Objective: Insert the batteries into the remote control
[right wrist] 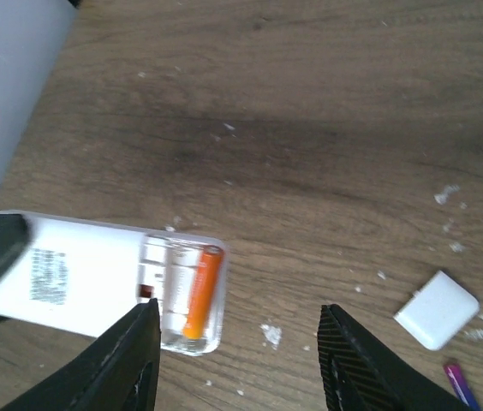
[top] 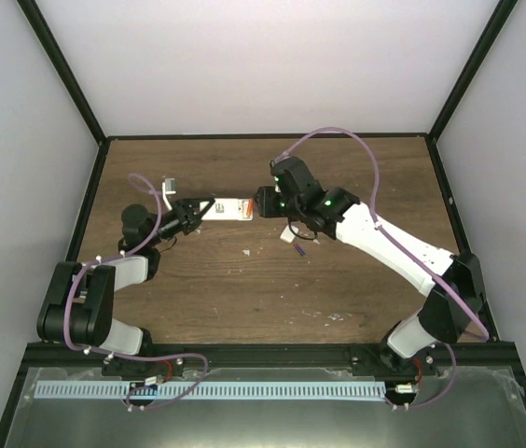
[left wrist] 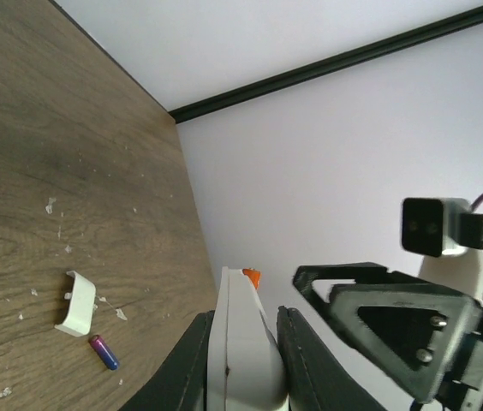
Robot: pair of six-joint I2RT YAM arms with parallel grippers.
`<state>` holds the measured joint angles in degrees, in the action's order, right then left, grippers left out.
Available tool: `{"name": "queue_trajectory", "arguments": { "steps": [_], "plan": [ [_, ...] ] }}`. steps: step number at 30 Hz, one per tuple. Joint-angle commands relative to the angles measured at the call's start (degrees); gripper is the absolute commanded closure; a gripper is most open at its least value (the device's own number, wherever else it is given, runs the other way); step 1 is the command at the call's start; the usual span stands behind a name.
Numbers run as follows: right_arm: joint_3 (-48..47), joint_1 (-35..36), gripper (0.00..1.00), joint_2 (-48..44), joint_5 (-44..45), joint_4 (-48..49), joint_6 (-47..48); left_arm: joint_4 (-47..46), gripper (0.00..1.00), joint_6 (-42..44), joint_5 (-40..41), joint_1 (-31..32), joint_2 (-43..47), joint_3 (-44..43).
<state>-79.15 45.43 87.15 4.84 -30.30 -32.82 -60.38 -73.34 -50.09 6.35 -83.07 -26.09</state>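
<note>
Remote control [right wrist: 79,278] pinched by left end effector [left wrist: 243,342]; right end effector [right wrist: 240,336] spread above orange battery [right wrist: 201,291]. Risk: battery dislodged if remote tilted or nudged on descent.

The white remote control [right wrist: 79,278] is back side up with its little hatch open, and the orange battery [right wrist: 202,291] sits inside. The right gripper [right wrist: 237,321] hangs over it, black fingers wide apart. A small white cover [right wrist: 437,310] and the purple battery [right wrist: 460,383] lie close together on the wooden table [right wrist: 310,128]
</note>
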Motion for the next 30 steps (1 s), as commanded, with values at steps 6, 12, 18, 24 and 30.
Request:
{"name": "queue_trajectory", "arguments": {
  "steps": [6,12,18,24,30],
  "plan": [
    [-3.7,-1.0,0.51,5.7,4.4,-8.9,-3.6,-3.8,1.0,-0.4,-1.1,-0.3,1.1,-0.4],
    [-3.8,-1.0,0.5,6.6,4.7,-8.4,-2.9,-3.8,1.0,-0.3,-1.2,-0.4,1.2,-0.6],
    [-3.6,-1.2,0.49,6.3,5.2,-6.3,-1.7,-3.9,1.0,-0.3,-1.3,-0.4,1.2,-0.4],
    [-3.3,-1.3,0.48,6.2,5.6,-3.8,-0.6,-4.0,1.0,-0.3,-1.4,-0.4,1.2,-0.3],
    [-3.0,-1.4,0.48,6.0,5.0,-1.7,0.3,-4.1,1.0,-0.4,-1.5,-0.4,1.2,-0.3]
  ]
}}
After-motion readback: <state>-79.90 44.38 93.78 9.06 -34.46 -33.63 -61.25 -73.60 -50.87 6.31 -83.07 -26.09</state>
